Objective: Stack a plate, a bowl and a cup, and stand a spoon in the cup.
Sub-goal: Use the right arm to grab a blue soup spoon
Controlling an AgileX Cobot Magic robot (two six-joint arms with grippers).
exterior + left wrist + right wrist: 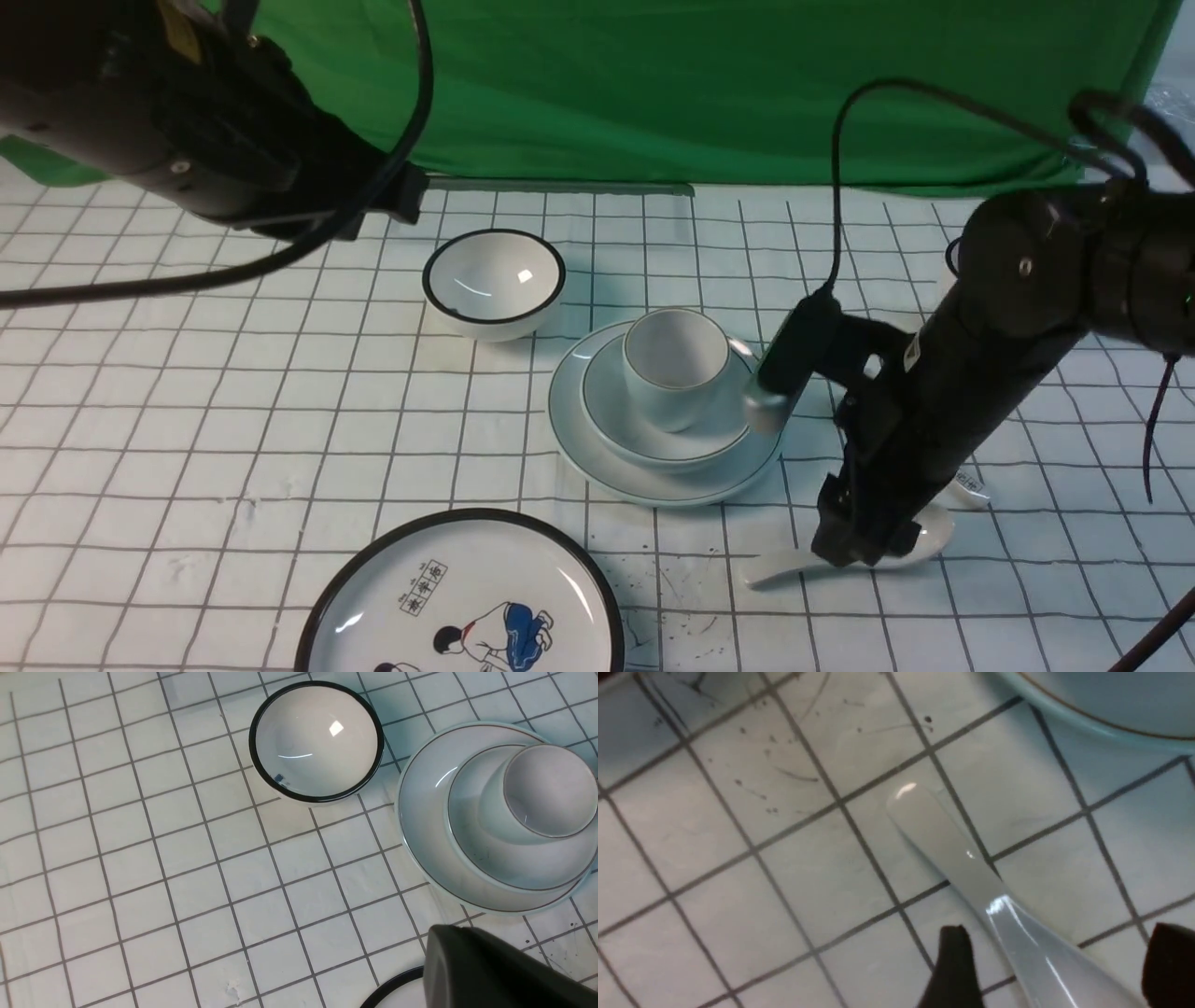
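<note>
Right gripper (1059, 956) positioned low over checked cloth (233, 420), jaws spread wide. Spoon (948, 844) straddled by dark fingers (955, 961), one on each side near wide end of handle. Gap seen on one side; contact on other side not discernible. Spoon lying flat on cloth, near plate (579, 439), not lifted. Bowl (607, 411) seated on plate, cup (674, 369) upright in bowl. Left gripper (490, 970) held high over cloth, jaws pressed together, nothing held.

cartoon plate (373, 597), three boxed characters, seemingly Chinese, too small to read
</note>
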